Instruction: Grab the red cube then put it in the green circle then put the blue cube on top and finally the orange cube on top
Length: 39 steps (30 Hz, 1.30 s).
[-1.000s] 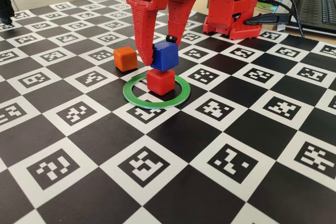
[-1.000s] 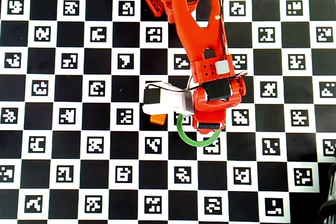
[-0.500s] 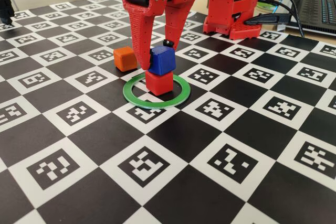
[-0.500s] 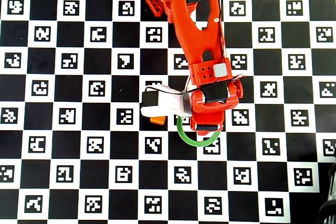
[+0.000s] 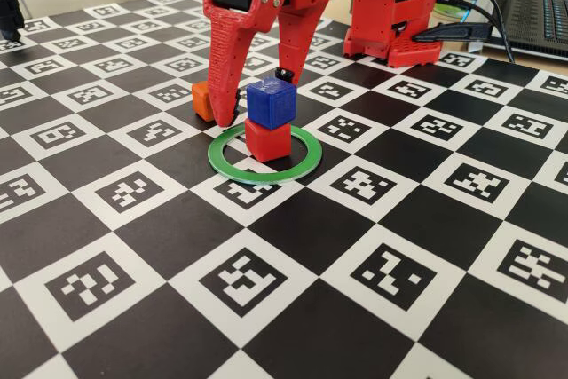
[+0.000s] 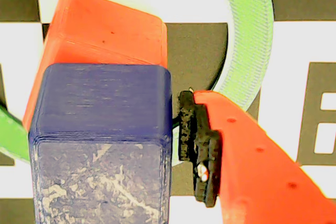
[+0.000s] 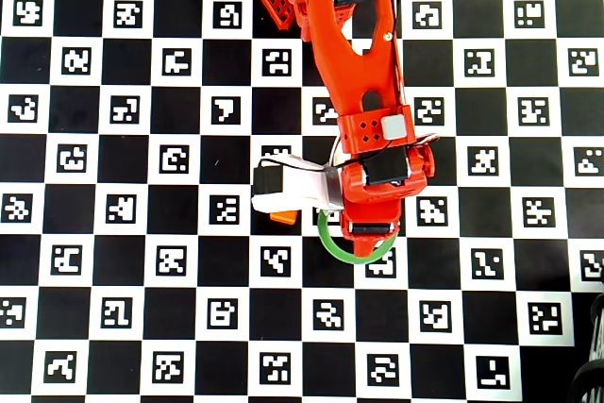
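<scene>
no words, brand names or numbers can be read in any view. the only signs are the black-and-white square code markers printed in the white squares of the checkered surface; they are pixel patterns, not letters. the cubes, the ring and the arm bear no labels. the laptop keys at the fixed view's top right are too small to read.

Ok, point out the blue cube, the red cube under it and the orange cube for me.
blue cube (image 5: 270, 102), fixed view, on its front face.
red cube (image 5: 267, 141), fixed view, on its front face, inside the green ring.
orange cube (image 5: 202, 99), fixed view, on the visible left part, beside the gripper finger.
</scene>
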### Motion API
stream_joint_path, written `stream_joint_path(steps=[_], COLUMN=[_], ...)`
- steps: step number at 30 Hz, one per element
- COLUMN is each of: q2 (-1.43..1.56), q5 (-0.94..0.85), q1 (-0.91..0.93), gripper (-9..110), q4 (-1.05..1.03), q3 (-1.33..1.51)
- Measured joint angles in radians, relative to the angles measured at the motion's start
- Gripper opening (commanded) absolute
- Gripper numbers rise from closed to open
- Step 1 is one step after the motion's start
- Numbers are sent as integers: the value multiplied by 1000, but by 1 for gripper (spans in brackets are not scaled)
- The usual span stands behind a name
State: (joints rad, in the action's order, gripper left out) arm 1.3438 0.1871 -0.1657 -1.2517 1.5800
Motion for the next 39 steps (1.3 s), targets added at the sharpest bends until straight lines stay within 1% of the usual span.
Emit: stream_joint_path(steps=[7,15,21,28,39], q2=[0,63,138,164,164], q5=[-21,-103,-179,-293,-325], q1=[29,100,186,261,284], gripper=[34,38,40,40,41], q4=[-80,-221,-241,-147,34], q3=[-3,-71,-71,35,206])
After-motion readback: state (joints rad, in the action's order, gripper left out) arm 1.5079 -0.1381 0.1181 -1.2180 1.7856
